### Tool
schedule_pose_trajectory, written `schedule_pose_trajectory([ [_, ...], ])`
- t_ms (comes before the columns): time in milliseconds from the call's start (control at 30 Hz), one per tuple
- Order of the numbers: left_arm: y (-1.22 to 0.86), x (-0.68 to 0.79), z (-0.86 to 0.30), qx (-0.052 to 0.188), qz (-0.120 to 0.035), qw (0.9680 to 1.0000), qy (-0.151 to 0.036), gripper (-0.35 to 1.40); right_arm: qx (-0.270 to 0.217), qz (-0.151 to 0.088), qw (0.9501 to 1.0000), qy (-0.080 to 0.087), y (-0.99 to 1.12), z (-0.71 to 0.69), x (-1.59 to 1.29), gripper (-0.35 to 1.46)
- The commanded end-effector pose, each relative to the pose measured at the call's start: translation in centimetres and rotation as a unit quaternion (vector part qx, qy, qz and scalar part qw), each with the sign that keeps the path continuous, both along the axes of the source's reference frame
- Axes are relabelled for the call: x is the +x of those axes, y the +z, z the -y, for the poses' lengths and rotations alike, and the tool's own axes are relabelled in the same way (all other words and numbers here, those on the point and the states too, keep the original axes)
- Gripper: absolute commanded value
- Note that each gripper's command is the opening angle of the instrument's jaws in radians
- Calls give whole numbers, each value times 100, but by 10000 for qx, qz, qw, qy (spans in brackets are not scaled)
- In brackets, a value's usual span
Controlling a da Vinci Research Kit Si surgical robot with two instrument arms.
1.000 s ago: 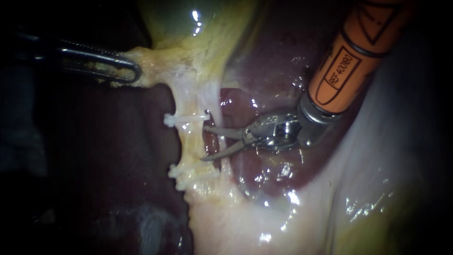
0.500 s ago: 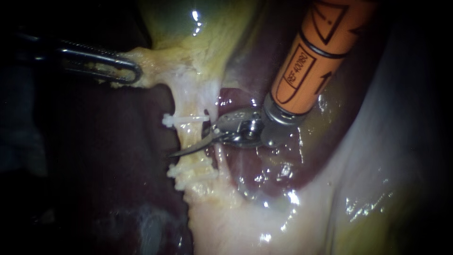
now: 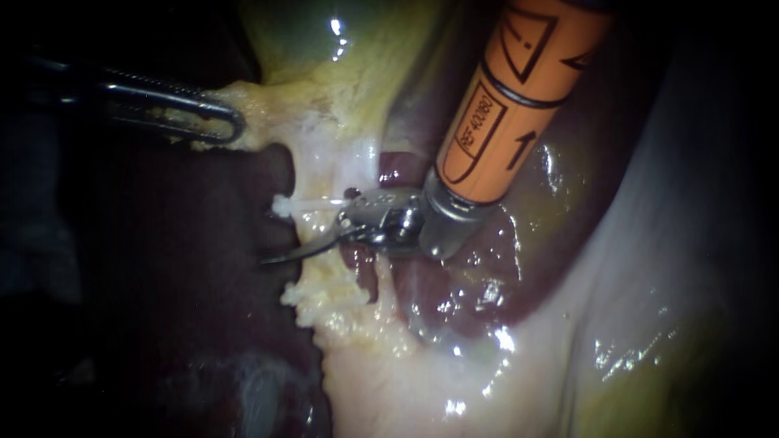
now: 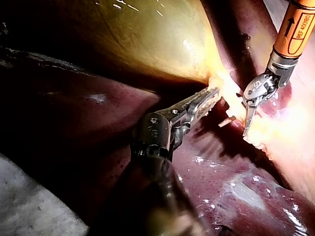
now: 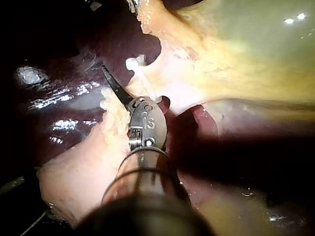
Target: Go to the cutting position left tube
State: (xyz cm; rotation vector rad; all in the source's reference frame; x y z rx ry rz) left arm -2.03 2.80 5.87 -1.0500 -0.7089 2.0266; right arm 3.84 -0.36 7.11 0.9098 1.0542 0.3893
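Left tube point(image 3: 318, 223), pale and stringy, drops from the gallbladder point(image 3: 324, 49) and passes through the upper clip point(image 3: 286, 205), a thin white bar clamped across it. Just below that upper clip the right instrument point(image 3: 294, 251), orange-shafted and coming in from the upper right, has its blades parted around the tube. The near blade lies dark and curved across the tube's front, and the other is hidden behind the tissue. The tube between them looks whole. Further below the upper clip sit the lower clips point(image 3: 302, 296), white nubs bunched on the same tube. Up and left of the upper clip, the left instrument point(image 3: 213, 122) has its jaws clamped on yellowish tissue at the gallbladder's edge. Dark red liver point(image 3: 479, 268) lies right of the upper clip.
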Motion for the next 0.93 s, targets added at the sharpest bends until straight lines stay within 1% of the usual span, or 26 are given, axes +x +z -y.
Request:
schedule_pose_trajectory([
  [33,0,0,0,-2,1,10000,2,-35,33,-64,9999,-73,-5,2,2,145],
  [133,0,0,0,-2,1,10000,2,-35,69,-216,9997,-117,-14,9,6,145],
  [233,0,0,0,5,8,10000,12,-35,101,-312,9994,-149,-24,15,12,145],
  [367,0,0,0,5,8,10000,12,-35,143,-386,9990,-170,-36,19,19,145],
  [467,0,0,0,5,8,10000,12,-35,178,-456,9987,-141,-44,19,22,145],
  [600,0,0,0,5,8,10000,12,-35,210,-485,9985,-121,-51,16,23,145],
  [933,1,0,0,5,8,10000,12,-35,206,-475,9986,-93,-52,13,22,145],
])
